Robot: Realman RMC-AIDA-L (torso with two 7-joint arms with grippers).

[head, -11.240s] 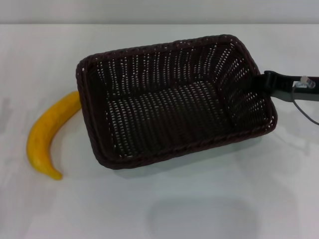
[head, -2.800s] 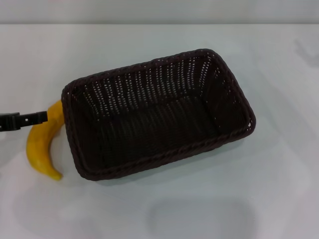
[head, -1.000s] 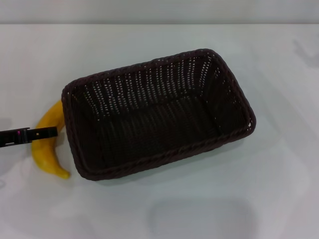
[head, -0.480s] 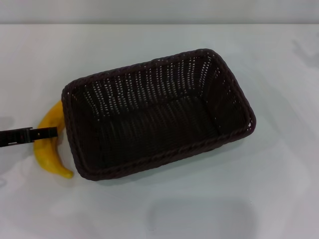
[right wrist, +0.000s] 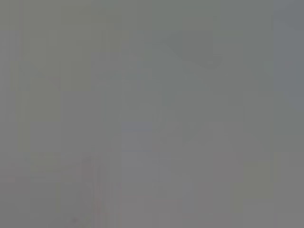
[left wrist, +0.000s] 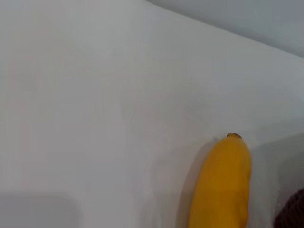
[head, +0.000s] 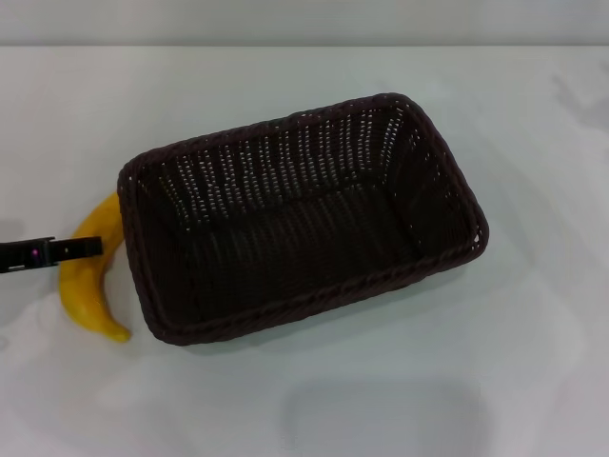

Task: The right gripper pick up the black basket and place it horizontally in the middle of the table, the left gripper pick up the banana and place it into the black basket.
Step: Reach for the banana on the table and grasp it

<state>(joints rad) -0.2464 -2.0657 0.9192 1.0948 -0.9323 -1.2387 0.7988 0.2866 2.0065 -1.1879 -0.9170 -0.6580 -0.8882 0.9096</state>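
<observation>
Across the middle of the white surface (head: 533, 314) the basket (head: 303, 216) lies empty, while at its left the left gripper (head: 86, 248) crosses the banana (head: 88, 286), seemingly to grasp it, though whether its fingers have closed cannot be told.

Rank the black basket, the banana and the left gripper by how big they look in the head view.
1. black basket
2. banana
3. left gripper, only partly in frame, so its rank is unsure.
</observation>
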